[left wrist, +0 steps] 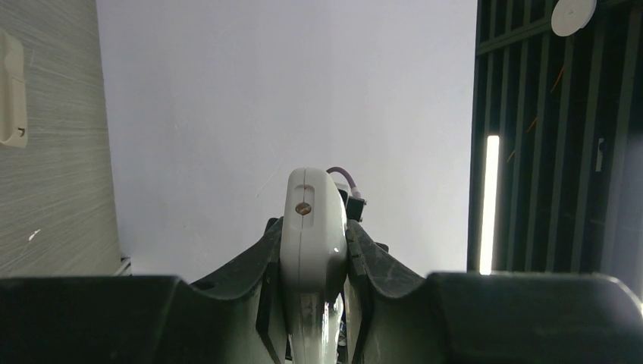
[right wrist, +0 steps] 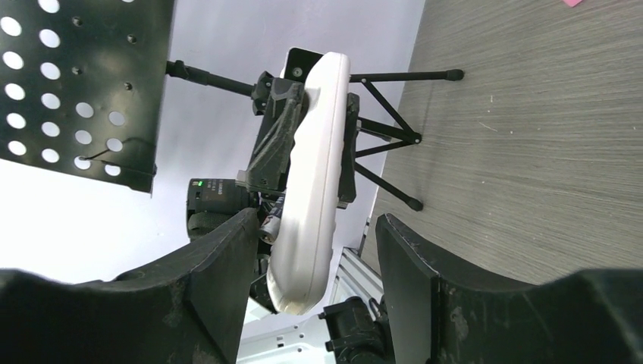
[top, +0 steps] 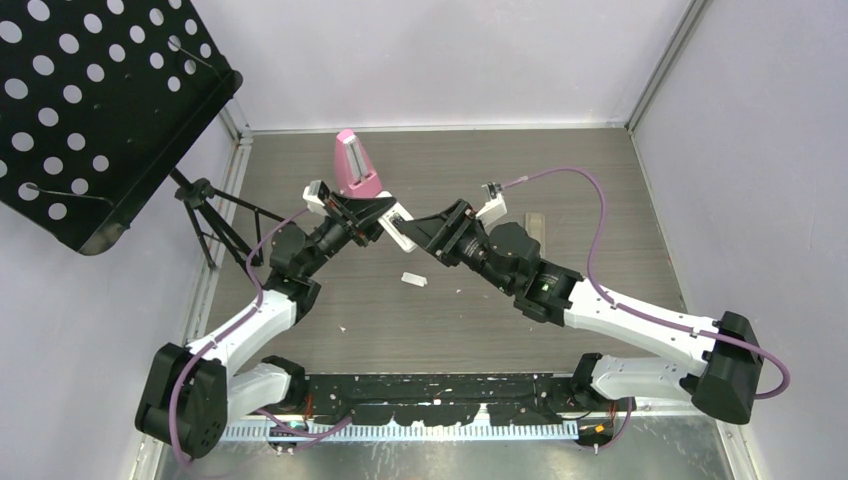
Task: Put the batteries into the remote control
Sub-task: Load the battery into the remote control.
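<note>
My left gripper (top: 383, 222) is shut on a white remote control (top: 401, 230) and holds it above the table, tilted. In the left wrist view the remote (left wrist: 309, 227) sits edge-on between the fingers of that gripper (left wrist: 315, 231). My right gripper (top: 426, 238) is open, facing the remote's free end. In the right wrist view the remote (right wrist: 311, 174) lies between the spread jaws of the right gripper (right wrist: 317, 227), touching neither. No battery shows clearly; a small cylinder (right wrist: 270, 226) beside the remote is too blurred to name.
A small white flat piece (top: 414, 280) lies on the table below the grippers. A pink object (top: 355, 165) stands at the back. A beige piece (top: 535, 225) lies behind the right arm. A black perforated music stand (top: 90, 110) on a tripod (top: 215, 225) fills the left.
</note>
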`<state>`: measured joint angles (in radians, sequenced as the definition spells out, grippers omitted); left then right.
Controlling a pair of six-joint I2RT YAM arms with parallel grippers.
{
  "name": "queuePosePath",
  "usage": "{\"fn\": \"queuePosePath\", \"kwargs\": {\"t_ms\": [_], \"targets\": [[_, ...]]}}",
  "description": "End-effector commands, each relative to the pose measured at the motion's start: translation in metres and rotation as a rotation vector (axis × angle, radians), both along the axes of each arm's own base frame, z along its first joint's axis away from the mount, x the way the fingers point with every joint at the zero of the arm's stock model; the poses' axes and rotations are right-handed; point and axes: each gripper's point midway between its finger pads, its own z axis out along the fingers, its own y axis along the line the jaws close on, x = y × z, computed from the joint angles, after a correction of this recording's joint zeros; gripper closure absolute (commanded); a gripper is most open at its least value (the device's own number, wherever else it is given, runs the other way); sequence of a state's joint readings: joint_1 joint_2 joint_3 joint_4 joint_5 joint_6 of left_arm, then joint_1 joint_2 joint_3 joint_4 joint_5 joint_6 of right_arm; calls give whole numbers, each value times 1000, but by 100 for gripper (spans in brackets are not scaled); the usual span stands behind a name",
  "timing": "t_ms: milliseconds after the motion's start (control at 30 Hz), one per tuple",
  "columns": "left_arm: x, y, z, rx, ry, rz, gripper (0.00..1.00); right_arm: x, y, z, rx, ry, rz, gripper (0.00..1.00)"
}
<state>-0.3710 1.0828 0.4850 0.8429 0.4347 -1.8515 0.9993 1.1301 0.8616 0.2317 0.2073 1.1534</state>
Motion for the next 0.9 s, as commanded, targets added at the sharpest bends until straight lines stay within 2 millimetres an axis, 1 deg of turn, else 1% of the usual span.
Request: {"fn": "queuePosePath", "kwargs": {"t_ms": [0, 367, 400, 500, 567, 733, 867], "targets": [[-9, -2, 31, -33, -122, -30, 100, 7, 6, 19, 37, -34, -6, 38], [-14, -4, 38, -26, -161, -48, 100, 10, 11, 5, -5, -4, -1, 45], [-14, -4, 39, -26, -166, -47, 100, 10, 11, 4, -7, 0, -2, 44], [-15, -3, 38, -22, -170, -44, 100, 10, 9, 5, -4, -7, -4, 23], [-14, -3, 35, -21, -162, -38, 100, 7, 7, 11, 10, -29, 4, 17], [-11, -4, 27, -12, -145, -36, 100, 2, 3, 22, 40, -61, 26, 14], [-10, -4, 25, -8, -142, -33, 100, -1, 2, 26, 56, -73, 32, 14]]}}
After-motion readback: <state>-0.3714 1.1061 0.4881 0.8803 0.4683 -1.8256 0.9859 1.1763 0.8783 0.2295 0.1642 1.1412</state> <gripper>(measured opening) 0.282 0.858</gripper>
